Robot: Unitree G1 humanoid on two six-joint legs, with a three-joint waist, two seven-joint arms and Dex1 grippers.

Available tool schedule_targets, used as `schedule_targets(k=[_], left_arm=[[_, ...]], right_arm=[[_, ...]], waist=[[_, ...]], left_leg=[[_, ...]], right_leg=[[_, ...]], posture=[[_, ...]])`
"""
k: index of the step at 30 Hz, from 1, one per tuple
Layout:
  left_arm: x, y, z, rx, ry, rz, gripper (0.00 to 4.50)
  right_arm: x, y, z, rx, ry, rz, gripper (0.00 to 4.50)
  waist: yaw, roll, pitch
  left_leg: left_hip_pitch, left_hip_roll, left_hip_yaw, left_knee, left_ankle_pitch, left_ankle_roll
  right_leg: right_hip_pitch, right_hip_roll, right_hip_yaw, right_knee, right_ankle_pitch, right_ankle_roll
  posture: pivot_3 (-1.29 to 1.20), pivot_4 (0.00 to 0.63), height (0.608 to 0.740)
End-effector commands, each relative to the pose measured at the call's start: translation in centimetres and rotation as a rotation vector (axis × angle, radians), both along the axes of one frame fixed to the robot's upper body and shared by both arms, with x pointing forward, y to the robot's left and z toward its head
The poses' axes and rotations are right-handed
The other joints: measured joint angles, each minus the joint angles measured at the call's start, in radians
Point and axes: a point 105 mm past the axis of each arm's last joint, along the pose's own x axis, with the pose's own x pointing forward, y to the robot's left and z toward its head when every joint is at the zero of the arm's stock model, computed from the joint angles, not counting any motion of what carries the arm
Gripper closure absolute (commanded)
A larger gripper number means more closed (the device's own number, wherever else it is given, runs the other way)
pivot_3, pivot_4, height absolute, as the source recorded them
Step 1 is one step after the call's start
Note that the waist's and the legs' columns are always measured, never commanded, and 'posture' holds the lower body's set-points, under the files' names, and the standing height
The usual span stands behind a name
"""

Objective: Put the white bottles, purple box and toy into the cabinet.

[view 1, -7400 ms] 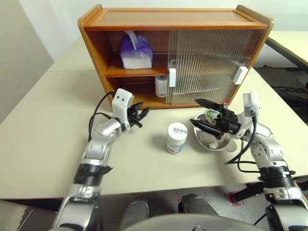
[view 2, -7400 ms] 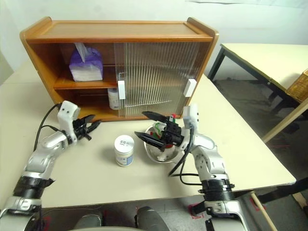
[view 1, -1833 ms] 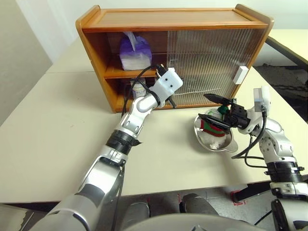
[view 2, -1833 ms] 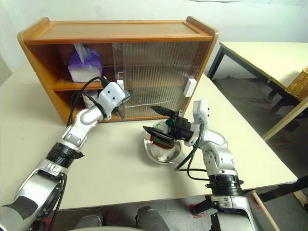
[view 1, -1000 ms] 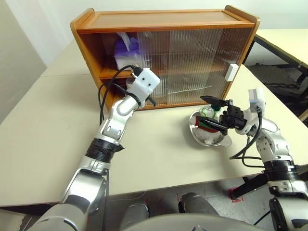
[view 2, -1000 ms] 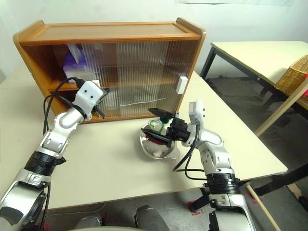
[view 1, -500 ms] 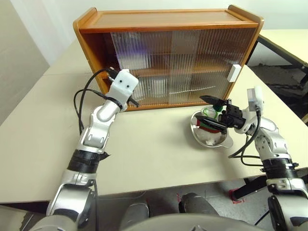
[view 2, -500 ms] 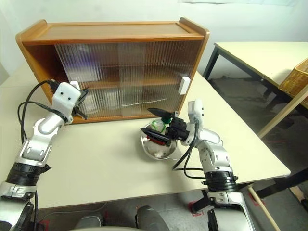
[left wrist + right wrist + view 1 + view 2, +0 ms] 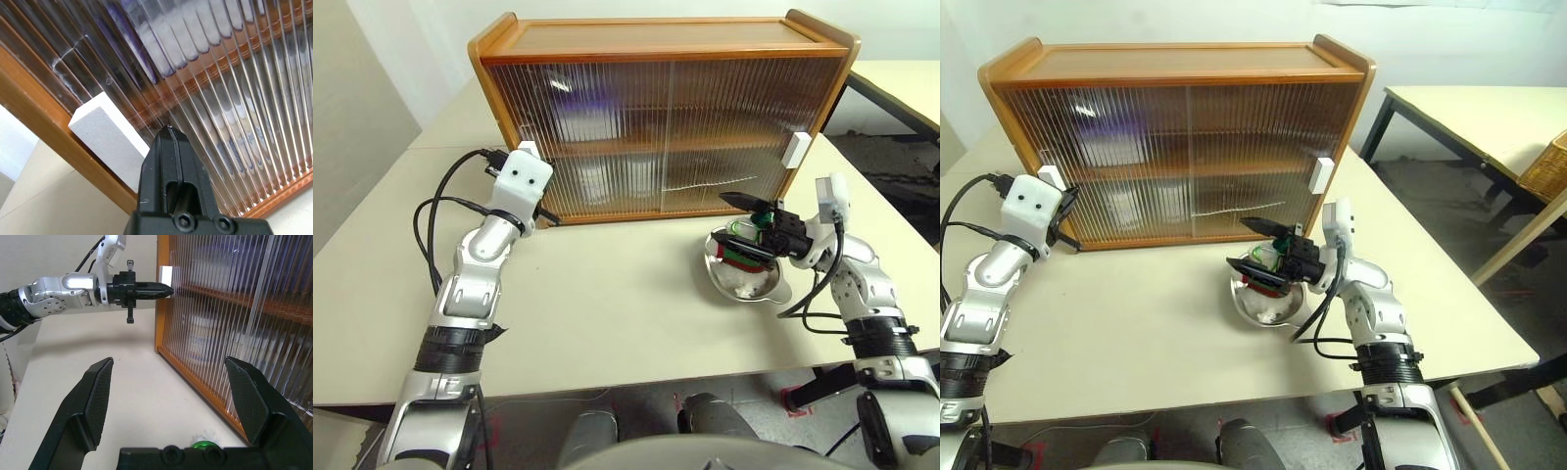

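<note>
Arms reach forward: left tool (image 9: 168, 134), pinched closed, level at the cabinet (image 9: 656, 44)'s white handle (image 9: 110, 139); right tool (image 9: 741, 227), spread wide, hovers sideways above the toy (image 9: 741, 257) in a metal dish (image 9: 744, 284) on the beige counter (image 9: 607, 304).

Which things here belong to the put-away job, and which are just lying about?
Job:
- cabinet, both sliding doors across its front
- purple box, a blur behind the left door
- white bottles, faint on the lower shelf
- toy, in the dish under the open right gripper
- shut left gripper at the door handle

Lying about:
- metal dish
</note>
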Motion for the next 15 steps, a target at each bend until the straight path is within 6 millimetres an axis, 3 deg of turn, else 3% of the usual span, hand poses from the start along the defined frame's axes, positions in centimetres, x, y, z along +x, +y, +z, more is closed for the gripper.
schedule_targets(k=[1,3,5,8,12,15], left_arm=[[-0.5,2.9,0.3,-0.01,-0.006,0.1,4.48],[-0.6,2.3,0.4,-0.01,-0.015,0.056,4.48],[-0.9,0.4,0.5,-0.039,-0.024,-0.072,4.48],[-1.9,-2.8,0.7,-0.07,-0.037,-0.285,3.96],[-2.8,-3.9,0.9,-0.195,-0.048,-0.377,2.59],[-4.9,-4.5,0.1,-0.349,0.013,-0.498,1.43]], right_arm=[[0.1,0.2,-0.1,-0.019,-0.004,0.011,0.0],[0.2,0.2,-0.1,-0.019,-0.004,0.01,0.0],[0.2,0.1,-0.1,-0.016,-0.003,0.004,0.0],[0.4,-0.3,-0.1,-0.012,0.009,-0.007,0.0],[0.7,-0.9,0.1,-0.003,0.022,-0.023,0.0],[1.3,-2.2,1.5,0.054,0.014,-0.066,0.65]], waist=[[-0.001,0.0,0.0],[0.0,0.0,0.0],[0.001,0.0,0.0],[0.012,0.0,0.0],[0.026,0.0,0.0],[0.034,0.0,0.0]], left_leg=[[0.0,0.0,0.0,0.0,0.0,0.0],[0.0,0.001,0.0,-0.001,0.001,-0.001],[0.0,0.001,0.0,-0.001,0.001,-0.002],[-0.001,0.001,0.0,-0.001,0.001,-0.002],[-0.002,0.001,0.0,0.0,0.001,-0.002],[-0.003,0.001,0.0,0.0,0.001,-0.002]], right_leg=[[0.0,0.0,0.0,0.0,0.0,0.0],[-0.001,0.001,0.0,0.001,0.0,0.0],[-0.001,0.001,0.0,0.001,0.0,0.0],[-0.001,0.001,0.0,0.001,0.0,-0.001],[-0.002,0.0,0.0,0.0,0.0,-0.001],[-0.002,-0.001,0.0,0.0,-0.001,-0.001]], posture=[[-0.02,0.0,0.74],[-0.02,0.0,0.74],[-0.02,0.0,0.74],[-0.02,0.0,0.74],[-0.03,0.0,0.74],[-0.03,0.0,0.74]])
